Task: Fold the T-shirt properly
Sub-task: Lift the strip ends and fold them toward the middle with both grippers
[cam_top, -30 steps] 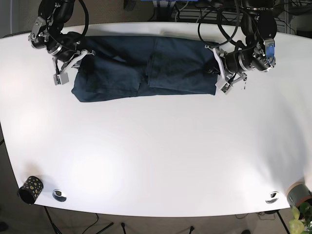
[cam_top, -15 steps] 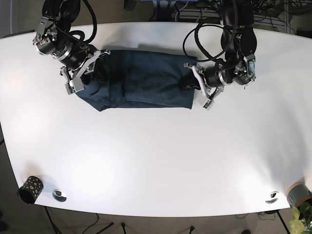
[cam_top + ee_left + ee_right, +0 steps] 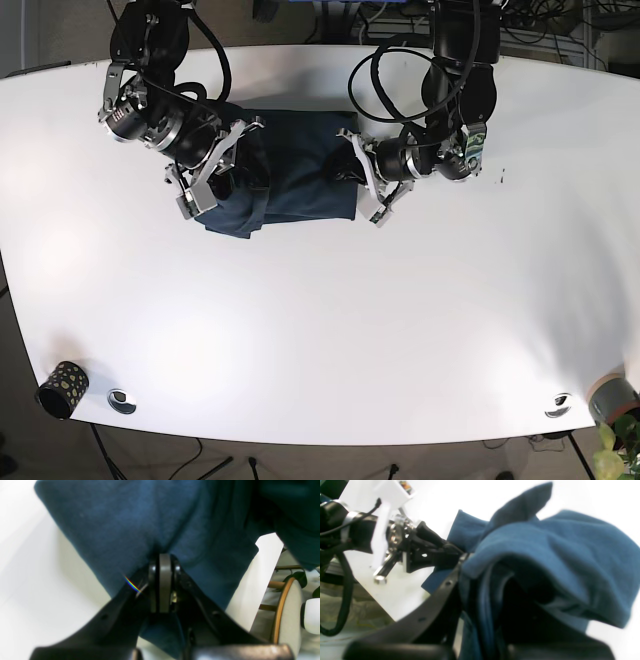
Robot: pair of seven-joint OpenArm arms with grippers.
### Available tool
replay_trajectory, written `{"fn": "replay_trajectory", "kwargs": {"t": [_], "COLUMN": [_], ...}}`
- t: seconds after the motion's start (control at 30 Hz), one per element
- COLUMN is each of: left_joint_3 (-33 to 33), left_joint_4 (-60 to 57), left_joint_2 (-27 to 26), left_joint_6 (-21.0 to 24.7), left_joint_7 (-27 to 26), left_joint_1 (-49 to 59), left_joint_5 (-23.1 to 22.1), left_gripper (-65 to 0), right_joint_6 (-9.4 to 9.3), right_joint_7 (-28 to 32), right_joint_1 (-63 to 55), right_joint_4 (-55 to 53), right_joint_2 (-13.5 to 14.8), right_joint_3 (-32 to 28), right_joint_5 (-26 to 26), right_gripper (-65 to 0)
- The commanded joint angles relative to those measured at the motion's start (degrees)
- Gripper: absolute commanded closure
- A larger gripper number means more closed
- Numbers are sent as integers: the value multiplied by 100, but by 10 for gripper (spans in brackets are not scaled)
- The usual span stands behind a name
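Left wrist view: dark fingers (image 3: 162,580) pinching navy T-shirt (image 3: 140,525) fabric (right fingers' state untellable).

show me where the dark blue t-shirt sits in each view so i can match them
Base: dark blue cotton T-shirt, upper centre, bunched between both arms.
Left wrist: fills the top, pinched in the left gripper.
Right wrist: draped centre-right, over the right gripper.
Shared landmark: the white table.

A dotted black cup (image 3: 62,388) stands at the white table's (image 3: 330,330) near corner, beside a round metal grommet (image 3: 121,400)
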Motion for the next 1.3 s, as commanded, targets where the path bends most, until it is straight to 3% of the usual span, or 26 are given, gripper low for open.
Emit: {"fn": "replay_trajectory", "kwargs": {"t": [0.0, 0.07, 0.3, 0.47, 0.53, 0.63, 0.7, 0.83, 1.07, 1.27], "left_joint_3": [3, -6, -6, 11, 11, -15, -33, -340, -1096, -1307], "left_joint_4": [19, 19, 19, 19, 19, 45, 54, 63, 722, 1426], "left_joint_2": [-6, -6, -6, -6, -6, 3, 3, 3, -15, -120], "left_joint_6": [77, 77, 95, 95, 95, 95, 95, 68, 60, 60], "left_joint_7": [211, 211, 202, 184, 175, 61, -9, -36, -36, -27], "left_joint_1": [1, 1, 1, -16, -16, -7, -7, -34, -16, 28], "left_joint_5": [225, 225, 225, 225, 216, 216, 207, 207, 207, 207], "left_gripper": [0, 0, 0, 0, -44, -131, -144, -146, -146, -146], "right_joint_6": [20, 20, 11, 2, -24, -244, -323, -297, -288, -279], "right_joint_7": [127, 127, 347, 365, 365, 373, 373, 382, 382, 382], "right_joint_1": [120, 181, 234, 348, 401, 498, 568, 638, 603, 296], "right_joint_4": [-142, -335, -555, -555, -564, -546, -528, -317, -80, 52], "right_joint_2": [45, 63, 265, 371, 388, 353, 344, 344, 388, 397], "right_joint_3": [21, 21, -94, -612, -841, -1149, -1395, -1632, -1606, -1571], "right_joint_5": [129, 129, 129, 120, 120, -231, -548, -908, -776, -776], "right_gripper": [0, -25, -376, -556, -599, -607, -607, -607, -607, -606]}}
